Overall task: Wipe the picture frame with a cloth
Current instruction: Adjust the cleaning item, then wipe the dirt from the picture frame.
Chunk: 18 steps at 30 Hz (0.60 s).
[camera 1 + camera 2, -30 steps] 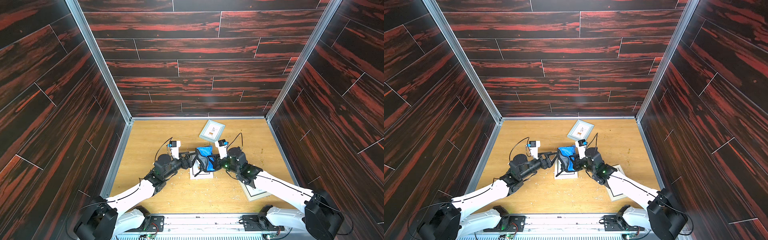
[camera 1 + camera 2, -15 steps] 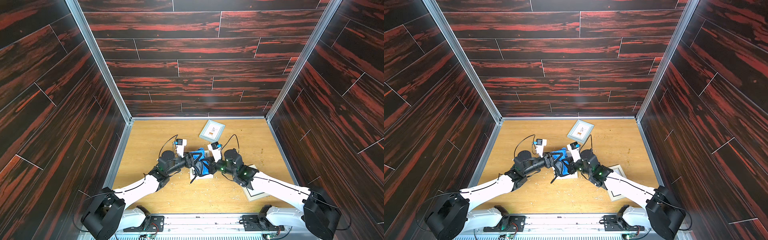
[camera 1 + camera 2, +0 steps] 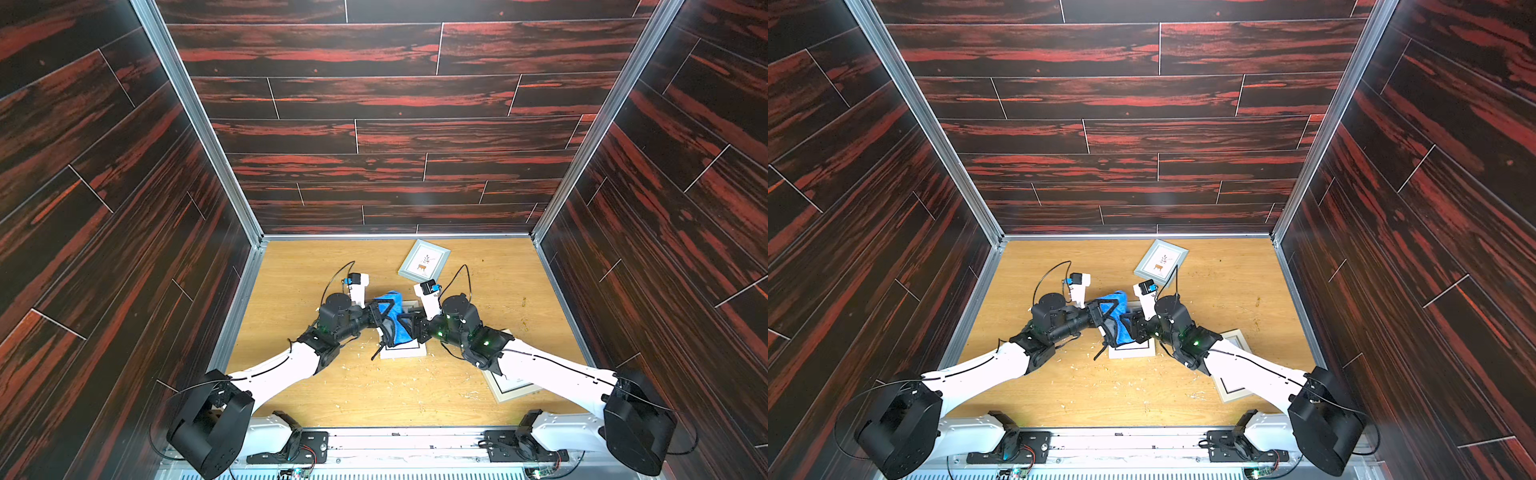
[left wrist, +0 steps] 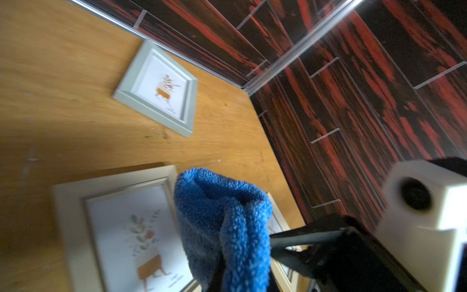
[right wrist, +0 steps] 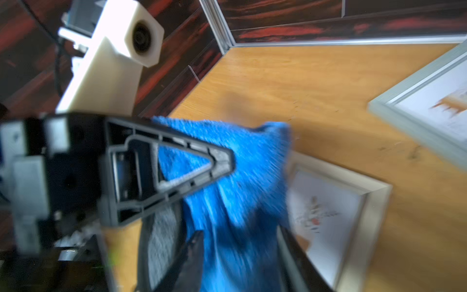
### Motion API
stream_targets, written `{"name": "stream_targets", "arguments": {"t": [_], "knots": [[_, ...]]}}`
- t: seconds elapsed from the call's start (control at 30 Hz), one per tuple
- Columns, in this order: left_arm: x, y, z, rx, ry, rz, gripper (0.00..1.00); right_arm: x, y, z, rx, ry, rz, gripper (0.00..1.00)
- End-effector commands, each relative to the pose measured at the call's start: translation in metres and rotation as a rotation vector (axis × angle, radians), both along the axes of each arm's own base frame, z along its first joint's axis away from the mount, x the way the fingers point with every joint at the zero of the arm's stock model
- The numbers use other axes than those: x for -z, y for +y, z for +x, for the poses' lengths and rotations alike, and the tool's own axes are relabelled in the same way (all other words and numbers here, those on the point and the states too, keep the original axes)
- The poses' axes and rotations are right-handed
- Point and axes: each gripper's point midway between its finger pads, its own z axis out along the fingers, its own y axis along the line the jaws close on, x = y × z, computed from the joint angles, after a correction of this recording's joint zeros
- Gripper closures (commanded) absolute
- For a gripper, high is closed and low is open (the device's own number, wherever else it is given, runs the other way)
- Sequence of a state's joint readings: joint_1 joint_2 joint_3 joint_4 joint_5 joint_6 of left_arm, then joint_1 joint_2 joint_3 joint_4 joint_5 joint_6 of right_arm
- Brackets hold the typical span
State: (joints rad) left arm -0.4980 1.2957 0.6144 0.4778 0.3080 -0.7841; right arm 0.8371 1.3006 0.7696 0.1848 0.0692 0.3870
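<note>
Cloth (image 3: 391, 300) bunched, held up over picture frame (image 3: 401, 353) at centre of table (image 3: 332, 395). Left gripper (image 3: 380, 311) clenched on cloth. Right gripper (image 3: 411, 325) has jaws apart around cloth; grasp or release, we cannot tell. Risks, as we judge: left pinch slips; cloth snags on right gripper when arms part; cloth drags light frame sideways.

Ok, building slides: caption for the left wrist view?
Blue cloth bunched above a cream picture frame; a grey frame lies beyond on the wooden table.
</note>
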Motion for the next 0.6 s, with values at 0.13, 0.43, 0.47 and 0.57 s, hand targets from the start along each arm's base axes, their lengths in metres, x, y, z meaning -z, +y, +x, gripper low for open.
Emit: {"name": "stream_targets", "arguments": {"t": [0.13, 0.43, 0.47, 0.57], "knots": [[0.037, 0.099, 0.019, -0.316, 0.188, 0.171, 1.00, 0.024, -0.036, 0.024, 0.170, 0.064, -0.132, 0.40], [0.053, 0.143, 0.022, -0.429, 0.276, 0.464, 1.00, 0.100, -0.063, 0.037, 0.334, 0.257, -0.363, 0.39], [0.058, 0.139, 0.024, -0.410, 0.295, 0.465, 1.00, 0.107, -0.064, 0.037, 0.345, 0.273, -0.381, 0.39], [0.068, 0.119, 0.035, -0.327, 0.346, 0.443, 1.00, 0.129, -0.065, 0.034, 0.355, 0.333, -0.417, 0.40]]}}
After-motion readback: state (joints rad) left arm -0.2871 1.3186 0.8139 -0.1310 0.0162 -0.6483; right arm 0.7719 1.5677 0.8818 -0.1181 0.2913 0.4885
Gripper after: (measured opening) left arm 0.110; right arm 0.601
